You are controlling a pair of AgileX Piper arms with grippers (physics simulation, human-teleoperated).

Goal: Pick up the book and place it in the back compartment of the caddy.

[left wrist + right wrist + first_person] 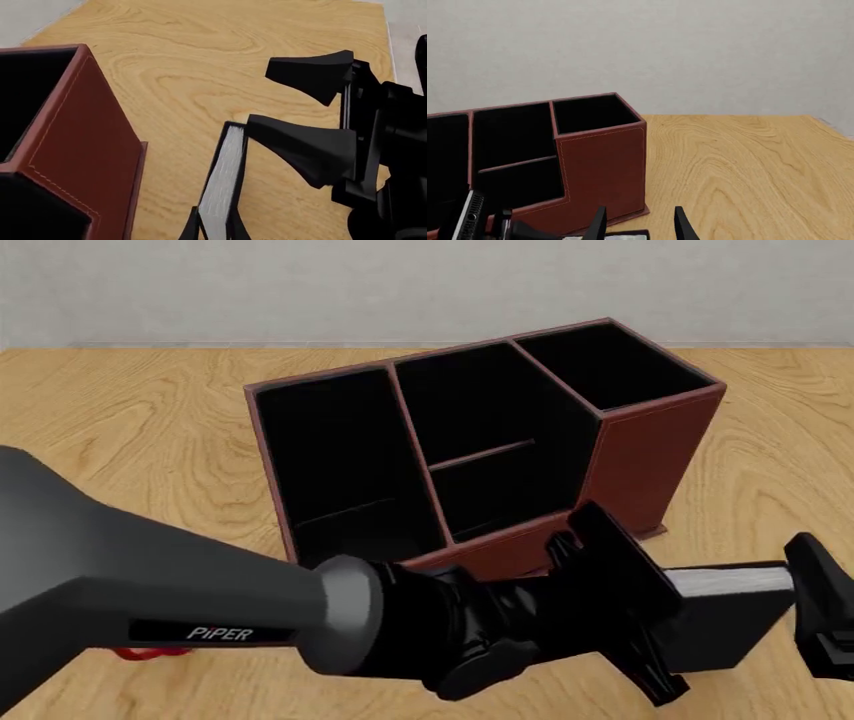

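Observation:
The black book (727,615) with white page edges (223,185) stands upright, low in front of the caddy's right end. My left gripper (661,635) is shut on its near end, and its fingertips (190,227) flank the pages. The right gripper (817,610) stands open at the book's other end, one finger (293,145) touching that end. The dark red-brown caddy (641,455) stands behind them. Its front compartment (501,495) is the low-walled black cell in the middle column (520,182). Whether the book rests on the table I cannot tell.
The caddy's tall corner wall (80,145) is close beside the book. A sliver of red (140,653) shows under the left arm's grey link (160,590). Wooden table (747,170) stretches to the right of the caddy, with a grey wall behind.

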